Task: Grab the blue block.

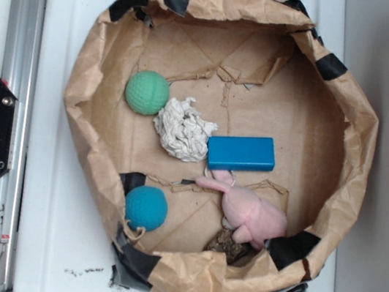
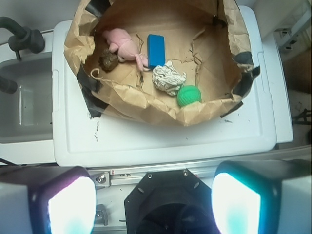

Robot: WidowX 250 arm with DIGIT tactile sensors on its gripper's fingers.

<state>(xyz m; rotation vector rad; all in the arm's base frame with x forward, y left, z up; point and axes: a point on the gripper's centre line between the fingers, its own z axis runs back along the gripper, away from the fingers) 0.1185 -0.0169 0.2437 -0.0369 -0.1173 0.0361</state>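
The blue block [image 2: 156, 49] lies in the paper bowl [image 2: 146, 105], well apart from the wide-spread gripper [image 2: 153, 204].

You see the blue block [image 1: 241, 153] lying flat in the paper bowl [image 1: 359, 135]. It touches the white rag [image 1: 183, 129] and the pink toy [image 1: 250, 213].

Gripper [image 2: 153, 204] raised high, well back from the paper-lined bin [image 2: 146, 109], jaws spread wide apart, both fingers [image 2: 68, 204] empty.
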